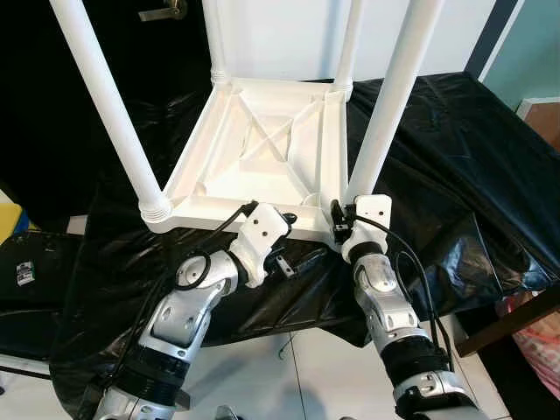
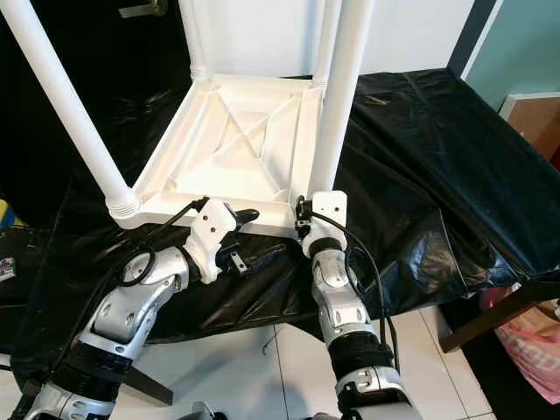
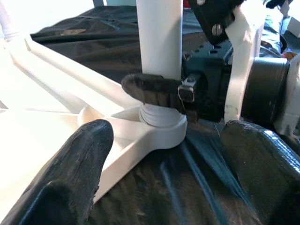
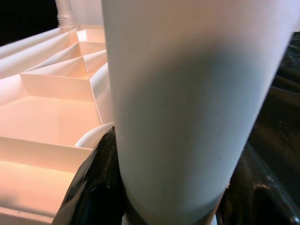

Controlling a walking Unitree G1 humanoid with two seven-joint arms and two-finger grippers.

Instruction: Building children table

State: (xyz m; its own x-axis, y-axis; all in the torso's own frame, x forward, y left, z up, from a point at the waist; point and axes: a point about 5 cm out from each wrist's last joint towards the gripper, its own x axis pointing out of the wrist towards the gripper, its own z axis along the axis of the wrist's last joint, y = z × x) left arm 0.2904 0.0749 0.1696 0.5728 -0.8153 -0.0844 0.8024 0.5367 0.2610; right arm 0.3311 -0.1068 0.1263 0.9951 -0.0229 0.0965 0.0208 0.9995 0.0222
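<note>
Four white cylindrical legs rise from the corners of an upturned white plastic children's table (image 1: pixel 262 149), which lies top-down on a surface draped in black plastic sheeting (image 1: pixel 455 166). The table's underside faces up, showing a raised rim and diagonal stiffening ribs that cross at a recessed centre panel. Each leg meets its corner at a ribbed, threaded collar; the near left leg (image 1: pixel 105 105) and near right leg (image 1: pixel 394 96) lean outward toward the camera, while the two far legs stand behind them at the table's far edge.

Right gripper (image 3: pixel 159 91): at the table's near right corner, its black fingers closed around the base of the near right leg just above the collar. In the right wrist view, that leg fills the space between the two dark fingers (image 4: pixel 98 187).

Left gripper (image 2: pixel 254 236): against the table's near edge, between the two near legs, with its fingers spread apart and holding nothing. One finger (image 3: pixel 70 178) rests over the rim and the other is held above the sheeting beside it.

A white tiled floor (image 1: pixel 297 367) lies below the table's draped support.
</note>
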